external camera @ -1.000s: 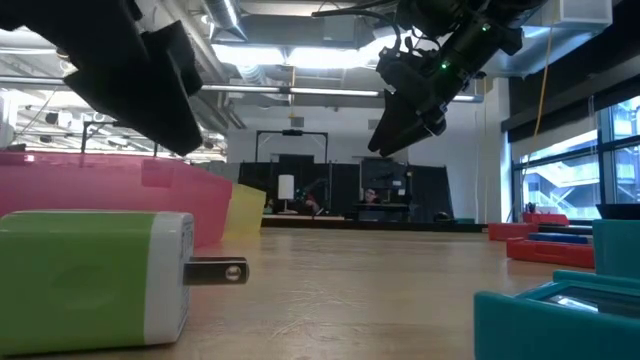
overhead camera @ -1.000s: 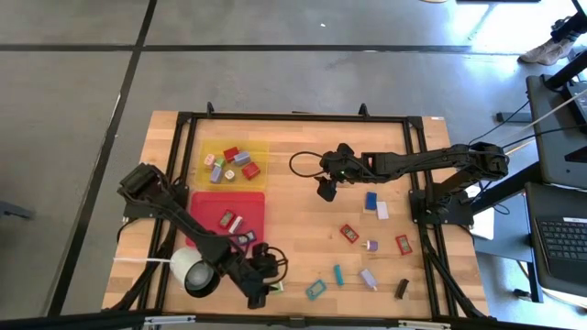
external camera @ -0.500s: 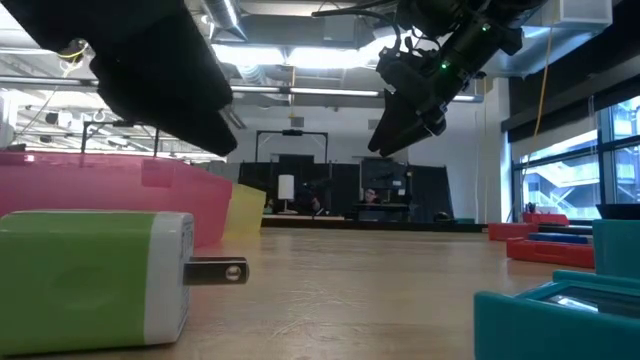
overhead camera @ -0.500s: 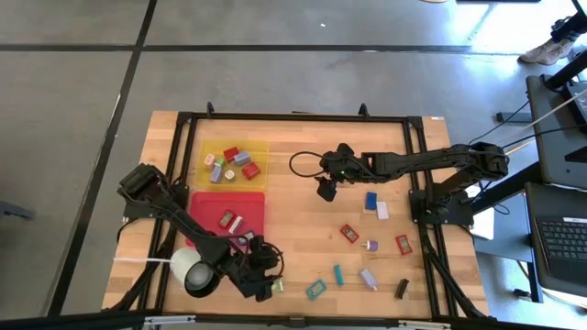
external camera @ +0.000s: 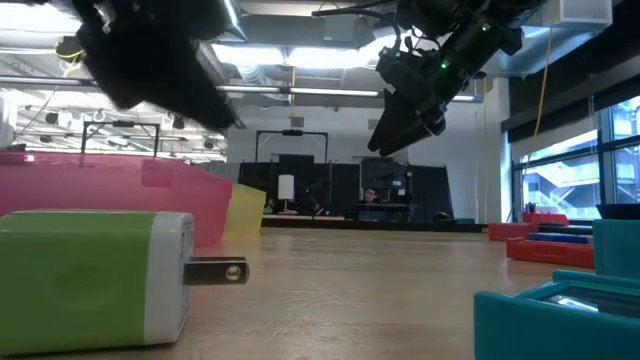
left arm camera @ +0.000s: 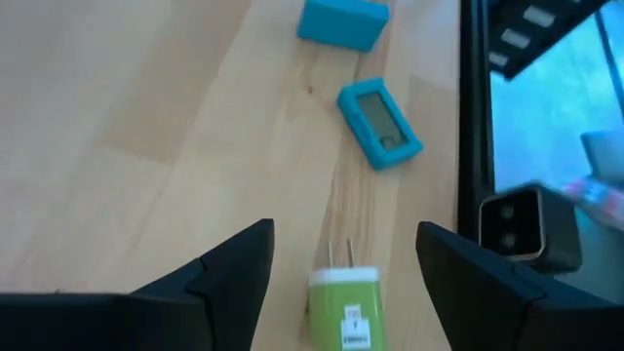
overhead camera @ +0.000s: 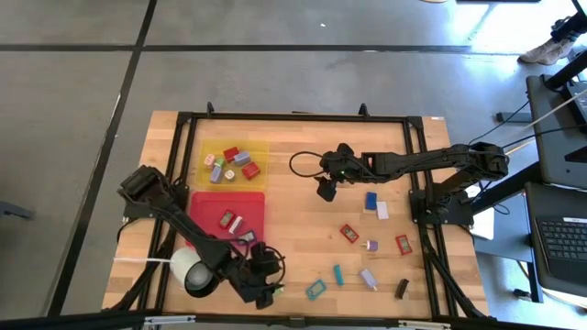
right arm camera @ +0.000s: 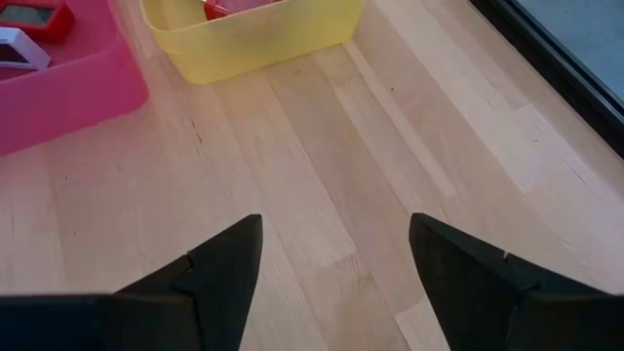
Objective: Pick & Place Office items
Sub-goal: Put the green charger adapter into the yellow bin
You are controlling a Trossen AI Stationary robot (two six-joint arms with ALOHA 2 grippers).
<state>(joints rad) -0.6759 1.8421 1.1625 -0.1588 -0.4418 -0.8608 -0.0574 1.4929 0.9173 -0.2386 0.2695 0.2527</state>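
From above, we are seeing the left gripper (overhead camera: 263, 291) hanging over the table's (overhead camera: 303, 229) near edge, just right of the white round cup (overhead camera: 190, 268), with a green plug block (overhead camera: 274, 288) beside it. The right gripper (overhead camera: 326, 191) is hovering over bare wood mid-table, right of the yellow tray (overhead camera: 260, 163) and red tray (overhead camera: 260, 203). Most office items (overhead camera: 371, 240) are lying scattered on the right half, with open wood between them and the trays.

At table height, we are looking past the green plug block (external camera: 95, 280), resting on the wood with its prongs pointing right; the right gripper (external camera: 390, 135) is hanging well clear of the surface.

The left wrist camera is showing its fingers (left arm camera: 229, 268) standing apart around the green block (left arm camera: 343, 310) without touching it, a teal item (left arm camera: 380, 122) farther on, and the frame rail close by.

The right wrist camera is showing fingers (right arm camera: 219, 263) spread over empty boards, nothing between them, both trays ahead.
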